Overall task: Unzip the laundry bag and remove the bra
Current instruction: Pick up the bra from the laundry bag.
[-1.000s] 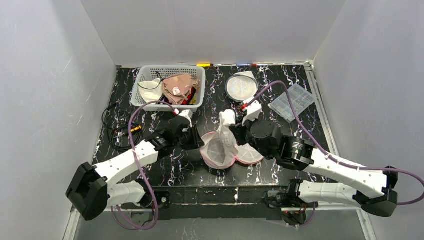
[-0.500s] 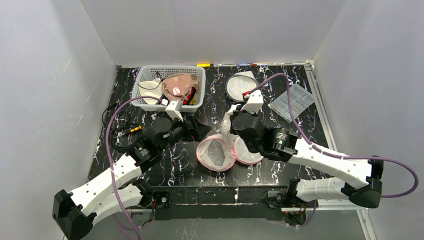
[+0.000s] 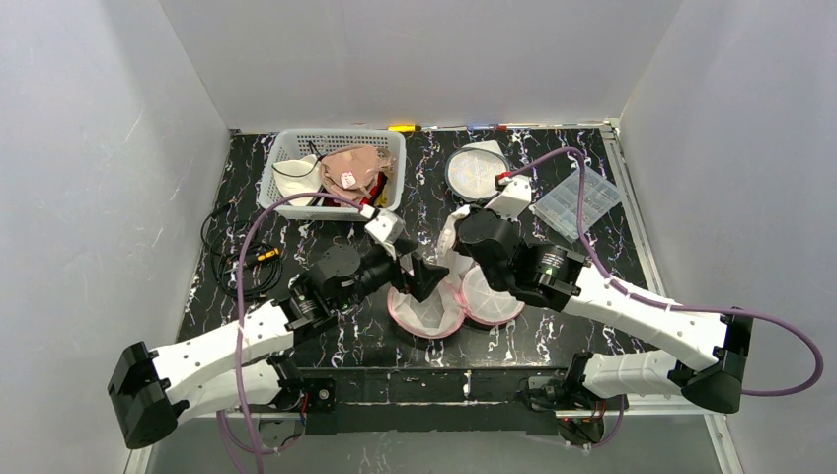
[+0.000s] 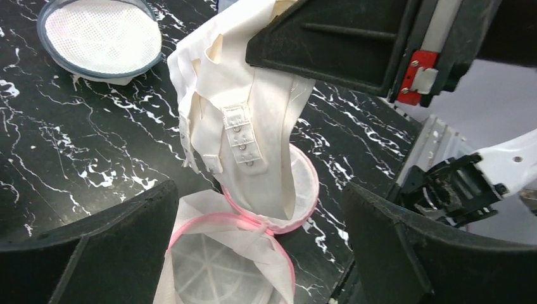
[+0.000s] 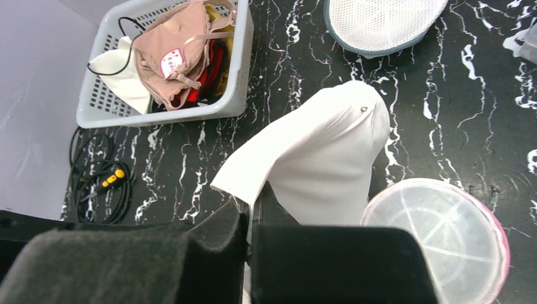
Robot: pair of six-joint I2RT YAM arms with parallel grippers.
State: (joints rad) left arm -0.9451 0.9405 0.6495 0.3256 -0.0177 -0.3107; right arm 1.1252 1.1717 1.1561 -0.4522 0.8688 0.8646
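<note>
R claw (image 5: 250, 218): clamped on bra (image 5: 316, 158) — held high to clear bag (image 5: 437, 221).
L claw (image 4: 259, 221): apart, beside bag, holding nothing.

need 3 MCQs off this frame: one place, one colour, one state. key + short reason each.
1. Where does the basket stand?
A) far left of the table
B) near right edge
C) between the arm bases

2. Rim colour of the laundry bag under the bra?
A) green
B) pink
C) yellow

3. The left fingers are:
A) shut on the bra
B) shut on the basket
C) open, gripping nothing

Key:
1 A, the top view shows it at the far side, left.
2 B, pink edging rings the mesh.
3 C, both stand wide apart; the right fingers hold the bra.
</note>
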